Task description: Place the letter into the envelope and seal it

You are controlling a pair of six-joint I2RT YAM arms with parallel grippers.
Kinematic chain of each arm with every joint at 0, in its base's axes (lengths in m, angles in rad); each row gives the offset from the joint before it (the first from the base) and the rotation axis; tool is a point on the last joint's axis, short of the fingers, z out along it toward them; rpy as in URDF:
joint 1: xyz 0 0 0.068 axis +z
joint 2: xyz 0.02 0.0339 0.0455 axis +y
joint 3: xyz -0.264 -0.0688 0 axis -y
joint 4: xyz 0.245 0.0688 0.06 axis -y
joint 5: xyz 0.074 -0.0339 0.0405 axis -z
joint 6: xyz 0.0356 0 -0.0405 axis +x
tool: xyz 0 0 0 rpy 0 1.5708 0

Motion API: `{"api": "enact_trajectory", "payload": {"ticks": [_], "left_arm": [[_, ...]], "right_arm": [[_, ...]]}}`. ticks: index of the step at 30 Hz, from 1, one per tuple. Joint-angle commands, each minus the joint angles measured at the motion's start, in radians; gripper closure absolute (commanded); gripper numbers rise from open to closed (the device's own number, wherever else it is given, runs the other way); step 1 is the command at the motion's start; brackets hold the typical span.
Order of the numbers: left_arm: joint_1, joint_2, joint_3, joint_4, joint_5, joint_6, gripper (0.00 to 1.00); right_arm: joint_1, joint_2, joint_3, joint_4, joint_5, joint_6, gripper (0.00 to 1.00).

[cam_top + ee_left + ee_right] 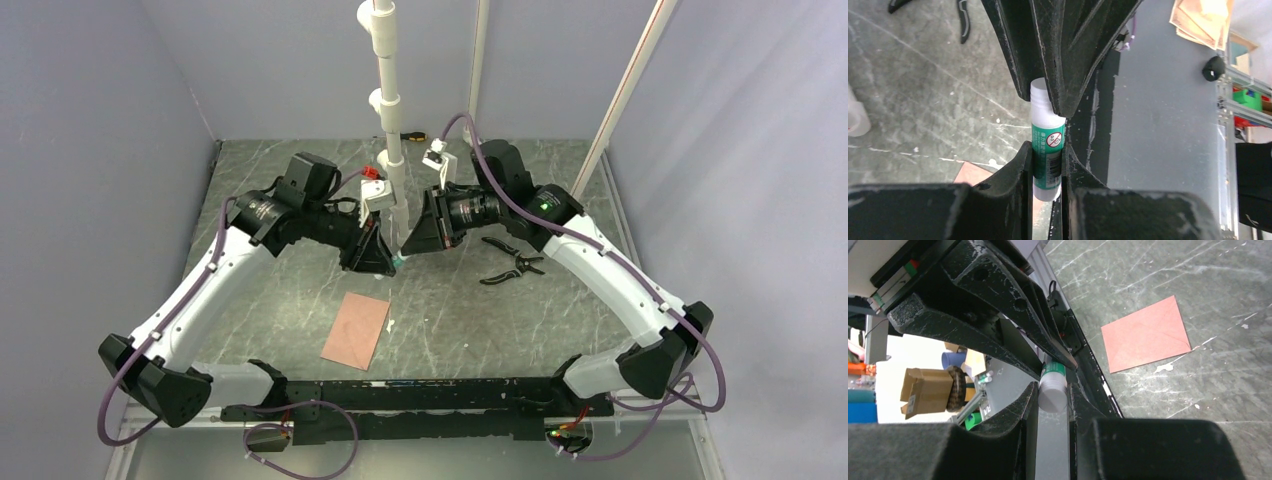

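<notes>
The pinkish-brown envelope (356,330) lies flat on the table with its flap closed, in front of both grippers. It also shows in the right wrist view (1145,335), and a corner of it shows in the left wrist view (970,176). The letter is not in view. My left gripper (383,262) (1048,156) is shut on the green body of a glue stick (1048,145) (398,263), held above the table. My right gripper (412,245) (1053,390) faces it and is shut on the stick's white cap (1053,396).
Black pliers (513,262) lie on the table right of the grippers. A white pole (388,100) stands just behind them, with a screwdriver (412,133) near the back wall. Small white worn marks in the table top show next to the envelope.
</notes>
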State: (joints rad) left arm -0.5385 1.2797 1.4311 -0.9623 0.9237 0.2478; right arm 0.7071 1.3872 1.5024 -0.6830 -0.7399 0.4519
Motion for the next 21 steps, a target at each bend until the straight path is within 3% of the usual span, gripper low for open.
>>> {"api": "enact_trajectory", "payload": {"ticks": [1,9,16,21], "left_arm": [[0.003,-0.015,0.047,0.394,-0.102,0.009,0.98],[0.003,0.032,0.155,0.401,-0.083,0.162,0.97],[0.004,0.026,0.121,0.577,-0.150,0.140,0.98],[-0.002,0.050,0.126,0.633,-0.121,0.143,0.97]], "right_arm": [[0.094,0.034,-0.057,-0.026,-0.089,0.069,1.00],[0.160,0.059,-0.130,0.014,-0.170,0.140,1.00],[0.172,0.069,-0.198,0.033,-0.156,0.222,1.00],[0.175,0.073,-0.243,0.106,-0.160,0.323,1.00]]}}
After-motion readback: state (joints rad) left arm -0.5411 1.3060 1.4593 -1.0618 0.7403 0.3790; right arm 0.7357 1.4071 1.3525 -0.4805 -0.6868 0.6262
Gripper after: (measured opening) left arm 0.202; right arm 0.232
